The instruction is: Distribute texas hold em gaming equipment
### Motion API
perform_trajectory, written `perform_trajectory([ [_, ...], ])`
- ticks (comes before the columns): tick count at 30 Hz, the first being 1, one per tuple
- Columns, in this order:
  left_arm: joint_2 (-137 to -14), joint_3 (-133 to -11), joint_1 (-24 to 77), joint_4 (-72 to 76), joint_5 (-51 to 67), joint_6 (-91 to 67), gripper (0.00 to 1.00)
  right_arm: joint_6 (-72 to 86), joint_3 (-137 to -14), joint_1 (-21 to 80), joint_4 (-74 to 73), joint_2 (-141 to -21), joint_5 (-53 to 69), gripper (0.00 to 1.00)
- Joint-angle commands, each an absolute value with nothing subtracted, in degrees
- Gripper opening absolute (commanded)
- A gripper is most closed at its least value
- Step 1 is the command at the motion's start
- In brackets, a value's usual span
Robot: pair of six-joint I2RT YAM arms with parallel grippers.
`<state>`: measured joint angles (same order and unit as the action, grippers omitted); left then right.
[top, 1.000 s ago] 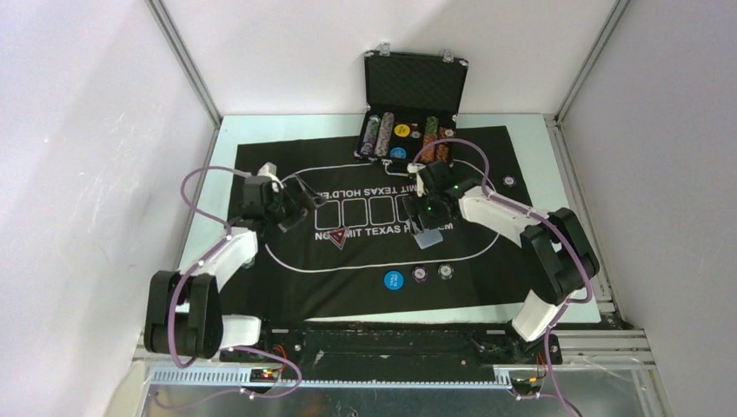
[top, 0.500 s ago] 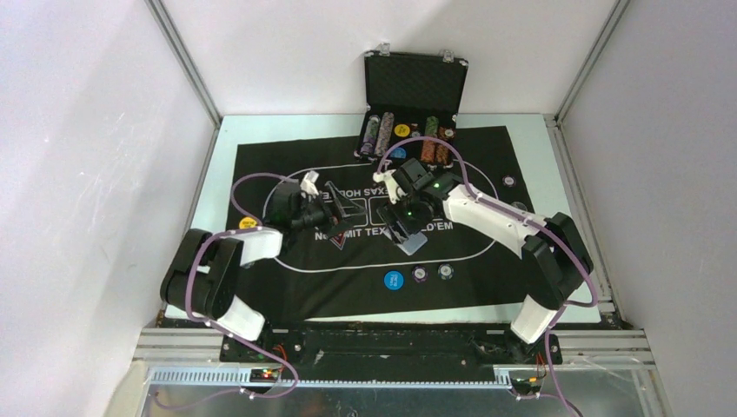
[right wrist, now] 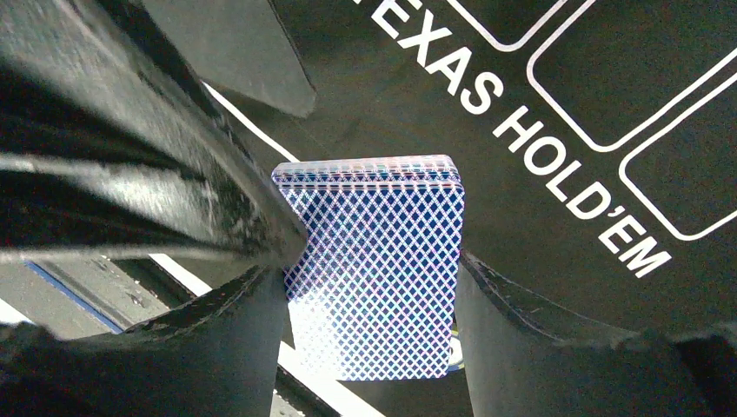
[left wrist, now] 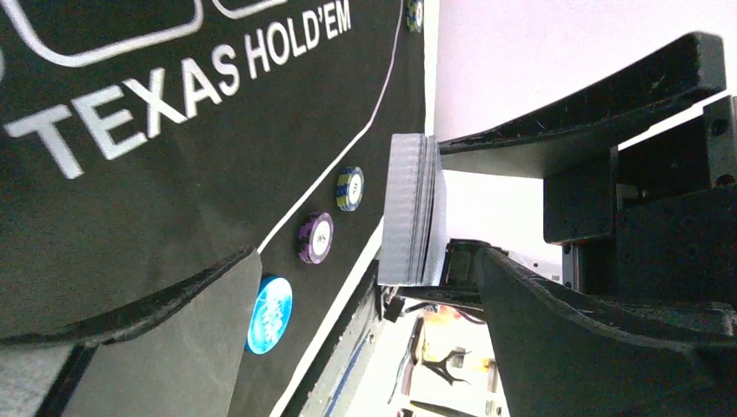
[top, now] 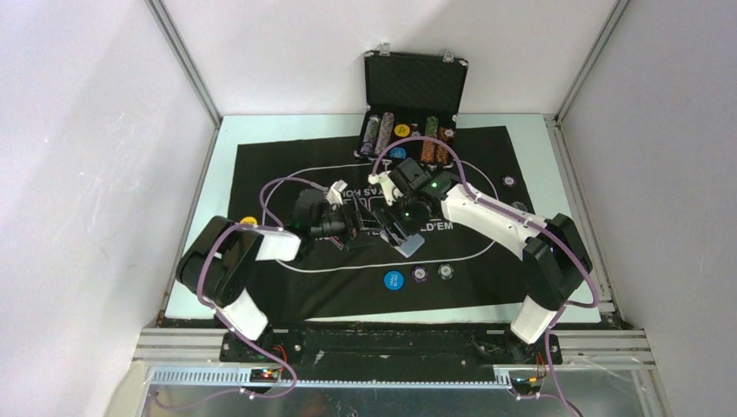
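My right gripper [top: 401, 233] is shut on a deck of blue-backed cards [top: 409, 246], held off the black mat near its middle. In the right wrist view the deck [right wrist: 374, 269] sits upright between my two fingers [right wrist: 513, 347]. My left gripper [top: 363, 221] is open, right beside the deck on its left. In the left wrist view the deck [left wrist: 408, 208] shows edge-on between the open left fingertips [left wrist: 487, 269]. A blue button [top: 393, 280], a purple chip [top: 420, 274] and another chip [top: 446, 272] lie on the mat in front. A yellow button [top: 248, 221] lies at the mat's left edge.
An open black case [top: 415, 82] with rows of chips [top: 382, 130] stands at the back. The black felt mat [top: 295, 287] covers most of the table. One chip [top: 509, 182] lies at the mat's right side. White walls stand close on both sides.
My left arm has swung right across the mat until its open gripper reaches the deck. My right gripper has moved a little left with the deck in it.
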<state>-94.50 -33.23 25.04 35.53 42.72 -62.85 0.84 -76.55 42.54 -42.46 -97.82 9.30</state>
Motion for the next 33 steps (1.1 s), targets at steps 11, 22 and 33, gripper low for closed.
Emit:
perform_trajectory([
  [11,-99.1,-35.3,28.8,45.7,46.1,-69.0,0.96,0.1,-79.7,44.0,-40.0,-95.6,11.3,0.0],
  [22,-102.6,-34.2,29.9,57.7,47.4,-77.8,0.7,0.2,-80.6,44.8,-38.4,-95.4,11.8,0.0],
  [33,-102.7,-33.0,30.1,61.7,47.5,-79.9,0.23,0.2,-81.3,44.8,-38.2,-96.0,10.8,0.0],
])
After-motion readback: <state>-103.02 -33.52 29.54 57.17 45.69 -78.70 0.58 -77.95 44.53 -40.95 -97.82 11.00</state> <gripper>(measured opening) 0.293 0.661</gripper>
